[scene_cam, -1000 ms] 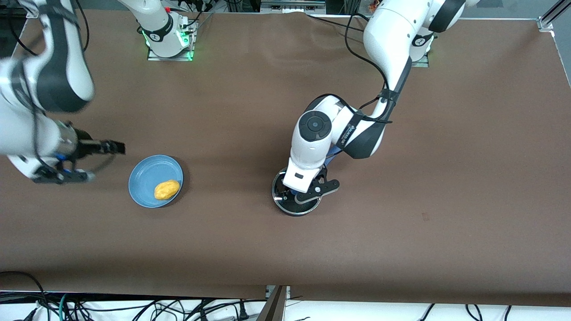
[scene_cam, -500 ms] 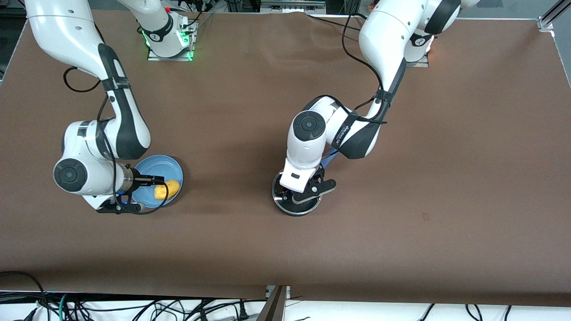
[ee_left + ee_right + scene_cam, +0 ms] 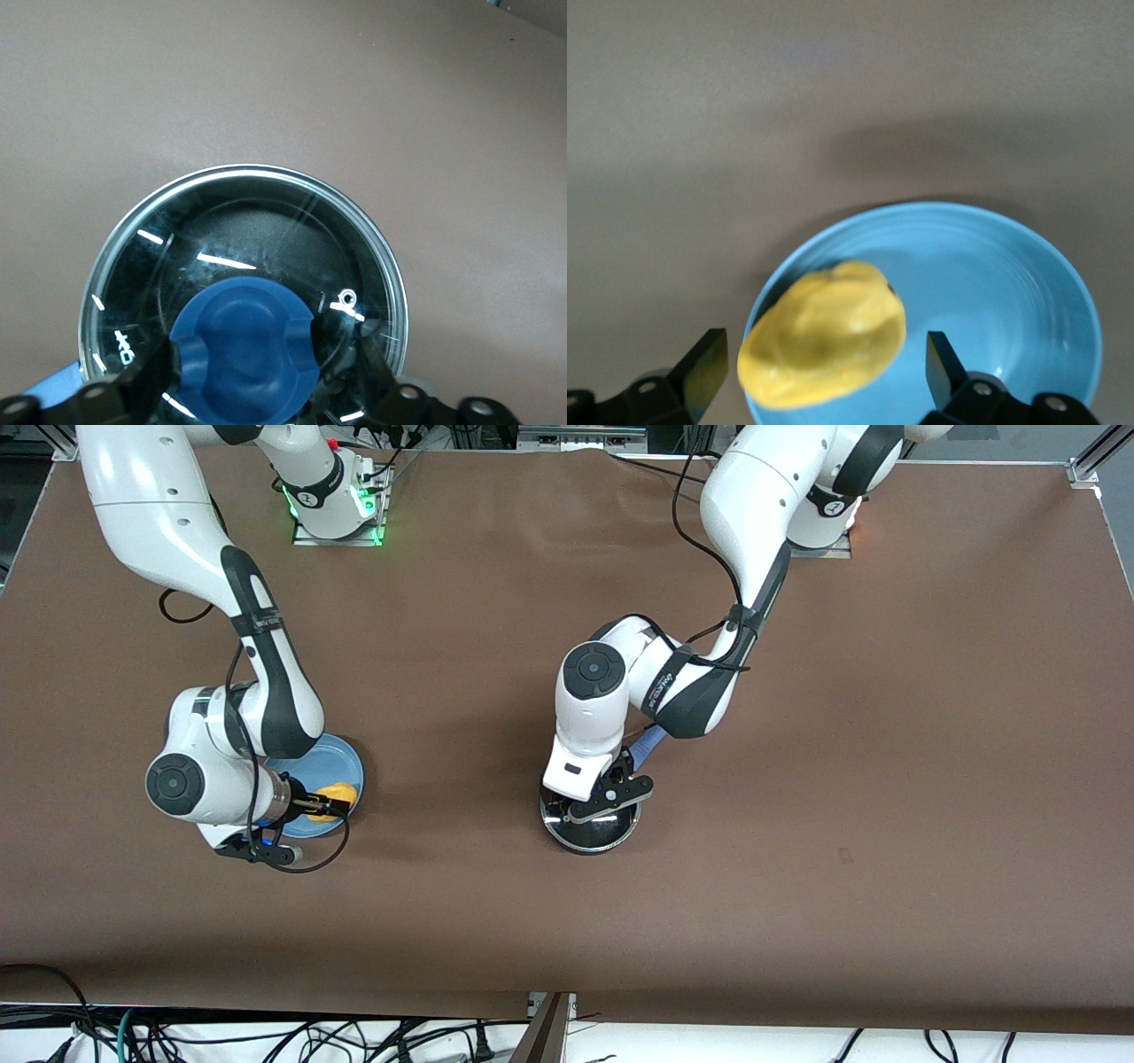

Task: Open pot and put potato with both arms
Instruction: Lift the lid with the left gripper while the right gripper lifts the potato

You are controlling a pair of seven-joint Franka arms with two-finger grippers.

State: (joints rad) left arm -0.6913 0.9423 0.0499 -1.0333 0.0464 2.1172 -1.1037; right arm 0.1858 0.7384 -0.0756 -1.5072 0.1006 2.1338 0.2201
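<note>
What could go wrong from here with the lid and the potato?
The left gripper straddles the lid's blue knob with its fingers apart; if it closes off-centre, the glass lid may tilt or slip on the pot. The right gripper is open around the potato, which sits near the blue plate's edge; a poor pinch on that lumpy shape could roll it onto the table or shift the plate.

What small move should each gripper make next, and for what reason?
Probably both should close. The left gripper has its open fingers on either side of the blue knob of the glass lid, which sits on the pot. The right gripper is open around the potato on the blue plate. Nothing is gripped yet, so lifting now would likely fail.
</note>
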